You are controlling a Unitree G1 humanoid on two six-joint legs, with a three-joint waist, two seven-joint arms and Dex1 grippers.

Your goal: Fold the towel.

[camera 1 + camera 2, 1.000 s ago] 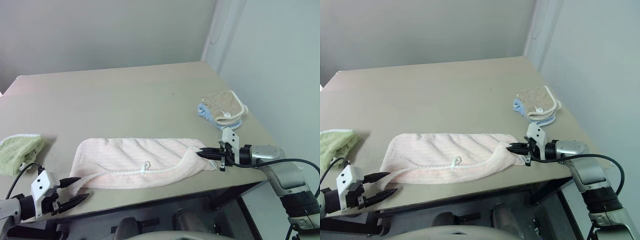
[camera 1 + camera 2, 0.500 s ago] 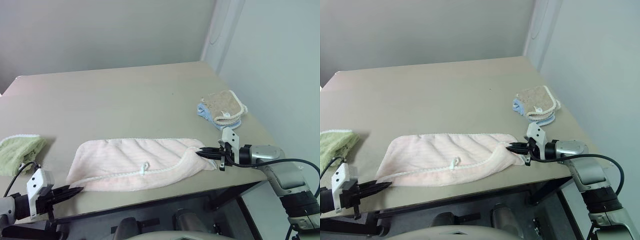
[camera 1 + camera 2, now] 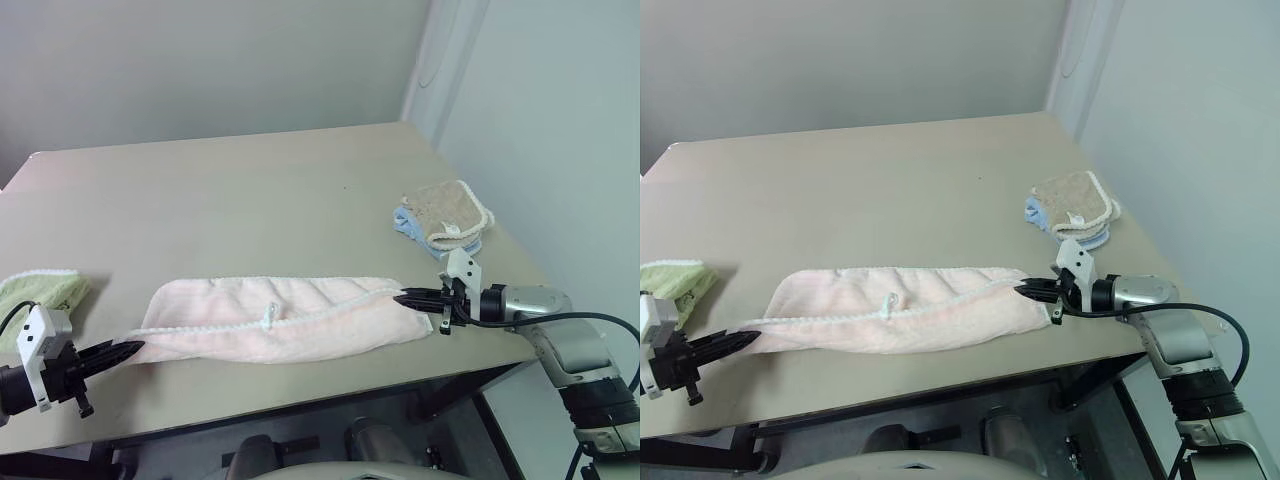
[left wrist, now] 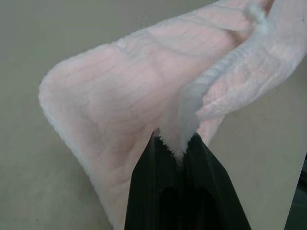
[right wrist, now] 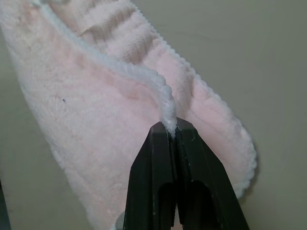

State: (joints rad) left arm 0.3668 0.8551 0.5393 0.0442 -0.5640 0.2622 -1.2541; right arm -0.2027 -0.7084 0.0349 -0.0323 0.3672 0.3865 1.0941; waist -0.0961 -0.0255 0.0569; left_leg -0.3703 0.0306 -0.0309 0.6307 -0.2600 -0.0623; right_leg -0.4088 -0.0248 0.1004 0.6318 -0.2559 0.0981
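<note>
The pale pink towel [image 3: 280,322] lies stretched in a long band across the near part of the table [image 3: 230,200], its white-stitched edge and small loop [image 3: 268,316] on top. My left gripper [image 3: 128,350] is shut on the towel's left corner [image 4: 180,143], holding it just off the table near the front edge. At the other end my right gripper [image 3: 402,298] is shut on the right corner [image 5: 168,122]. The near edge of the towel is pulled taut between the two grippers.
A light green towel [image 3: 40,295] lies at the table's left edge, close to my left arm. A folded tan towel [image 3: 447,212] rests on a blue one [image 3: 408,224] near the right edge. The table's front edge runs just below the pink towel.
My left gripper has shut on the towel's left corner and drawn it up and to the left, stretching the towel. The right gripper has stayed put, still shut on its corner.
</note>
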